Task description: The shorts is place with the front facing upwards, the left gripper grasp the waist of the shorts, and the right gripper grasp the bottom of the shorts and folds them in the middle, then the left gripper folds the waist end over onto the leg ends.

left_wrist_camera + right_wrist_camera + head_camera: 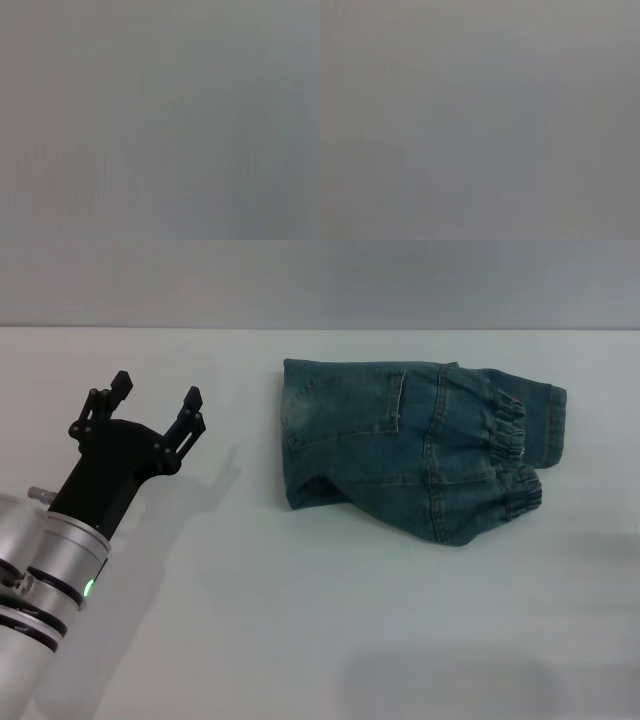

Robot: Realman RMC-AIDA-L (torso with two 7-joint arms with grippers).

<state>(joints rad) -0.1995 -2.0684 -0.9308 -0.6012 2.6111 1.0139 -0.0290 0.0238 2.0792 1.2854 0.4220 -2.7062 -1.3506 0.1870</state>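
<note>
White table [300, 640], grey wall behind: one pair of denim shorts [400, 450], folded into a compact bundle, lies toward the far right, its ruffled elastic waist [510, 455] on the bundle's right side. One left gripper [158, 398], fingers spread apart and holding nothing, hovers at the left, well apart from the shorts. Both wrist views show only plain grey.

The left gripper [157, 394] is a black linkage claw on a silver, black-banded arm (green light).
</note>
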